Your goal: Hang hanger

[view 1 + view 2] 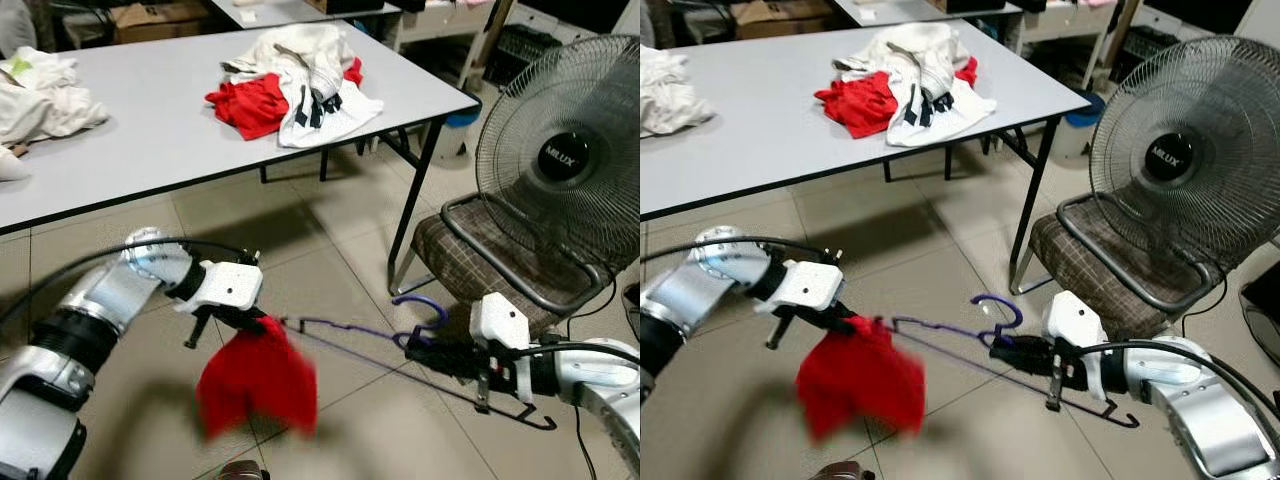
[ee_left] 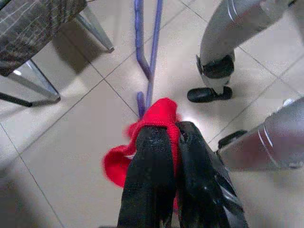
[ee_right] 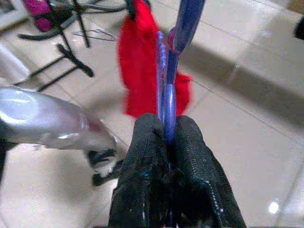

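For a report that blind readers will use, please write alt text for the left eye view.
The robot's right hand grips a purple wire hanger near its hook, while its left hand pinches a red cloth garment hanging at the hanger's other end, above a tiled floor. Behind stand a grey table with piled clothes, a checked chair and a black fan.

Low over the floor, in front of the worktop: hanger stretched between left claw and right claw, with a cloth draped from its left end. At the worktop's right corner, a heap of clothes; at its left edge, another pile. Right of the worktop, a chair with a fan resting on its seat.
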{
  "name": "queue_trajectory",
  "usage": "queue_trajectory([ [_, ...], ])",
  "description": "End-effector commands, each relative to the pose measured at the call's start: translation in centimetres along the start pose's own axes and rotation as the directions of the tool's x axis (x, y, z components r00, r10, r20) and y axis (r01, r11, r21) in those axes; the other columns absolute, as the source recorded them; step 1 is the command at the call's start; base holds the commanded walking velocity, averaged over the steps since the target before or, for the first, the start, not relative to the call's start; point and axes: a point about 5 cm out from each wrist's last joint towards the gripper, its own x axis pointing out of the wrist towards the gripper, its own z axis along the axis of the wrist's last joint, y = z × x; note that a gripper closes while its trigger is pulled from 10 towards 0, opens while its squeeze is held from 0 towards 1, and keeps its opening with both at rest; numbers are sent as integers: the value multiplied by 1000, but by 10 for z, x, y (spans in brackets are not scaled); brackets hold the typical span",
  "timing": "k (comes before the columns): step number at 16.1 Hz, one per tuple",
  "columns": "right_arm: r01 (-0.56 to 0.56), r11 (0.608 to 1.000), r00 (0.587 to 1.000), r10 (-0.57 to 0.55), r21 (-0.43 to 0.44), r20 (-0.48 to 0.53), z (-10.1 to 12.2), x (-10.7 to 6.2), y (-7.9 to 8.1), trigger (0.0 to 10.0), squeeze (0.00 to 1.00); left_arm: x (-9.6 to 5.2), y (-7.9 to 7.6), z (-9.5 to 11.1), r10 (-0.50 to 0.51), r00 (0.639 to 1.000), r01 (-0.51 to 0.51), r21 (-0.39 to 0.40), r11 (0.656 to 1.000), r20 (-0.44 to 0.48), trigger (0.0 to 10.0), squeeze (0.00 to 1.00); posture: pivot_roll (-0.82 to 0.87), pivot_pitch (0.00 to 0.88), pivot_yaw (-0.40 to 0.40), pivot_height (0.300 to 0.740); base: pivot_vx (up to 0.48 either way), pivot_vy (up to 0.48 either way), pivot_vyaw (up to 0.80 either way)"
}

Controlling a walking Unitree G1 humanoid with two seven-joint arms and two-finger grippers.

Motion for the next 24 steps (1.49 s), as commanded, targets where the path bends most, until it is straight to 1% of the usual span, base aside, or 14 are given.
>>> queue_trajectory([
  [1,-47,998,999,47,-36,-2,7,-14,3,10000,0,-5,-2,-1,-29,999,29,36,999,-17,0,0,18,0,-25,740,0,0,0],
  [3,-52,996,998,50,-67,-32,6,-23,2,10000,0,-7,-1,0,-33,999,33,70,997,-7,0,0,3,0,-19,740,0,0,0],
  [4,-53,996,998,51,-68,-30,6,-25,1,10000,0,-8,-1,1,-38,999,38,85,996,-2,0,0,-1,0,-17,740,0,0,0],
  [5,-48,995,999,46,-92,-25,9,-27,-2,10000,0,-7,0,4,-54,999,52,119,991,8,0,0,-5,0,-18,740,0,0,0],
  [6,-31,994,999,29,-107,-19,12,-28,-6,10000,0,-7,1,6,-64,998,62,133,989,14,0,0,-5,0,-18,740,0,0,0],
  [7,-42,991,999,40,-126,-19,20,-36,-10,10000,0,-3,0,7,-101,995,100,161,982,2,0,0,-5,0,-26,740,0,0,0],
  [9,-80,989,996,76,-125,-40,24,-43,-10,10000,0,1,0,6,-101,995,100,179,979,-3,0,0,-7,0,-29,740,0,0,0],
  [13,-87,986,996,85,-141,-23,22,-29,-18,10000,0,5,4,21,-120,991,102,256,961,54,0,0,-3,0,-29,740,0,0,0],
  [15,-95,983,995,91,-157,-30,19,-20,-25,10000,0,7,4,33,-154,985,122,326,937,75,0,0,4,0,-29,740,0,0,0],
  [19,-141,976,989,130,-166,-75,16,-19,-28,10000,0,7,5,44,-164,983,118,389,914,87,0,0,9,0,-35,740,0,0,0],
  [21,-187,968,981,175,-168,-83,16,-16,-29,10000,0,8,7,52,-157,982,97,424,901,108,0,0,10,0,-36,740,0,0,0],
  [24,-252,954,966,238,-161,-104,15,-12,-25,10000,0,9,10,57,-150,981,81,443,893,123,0,0,14,0,-40,740,0,0,0],
])
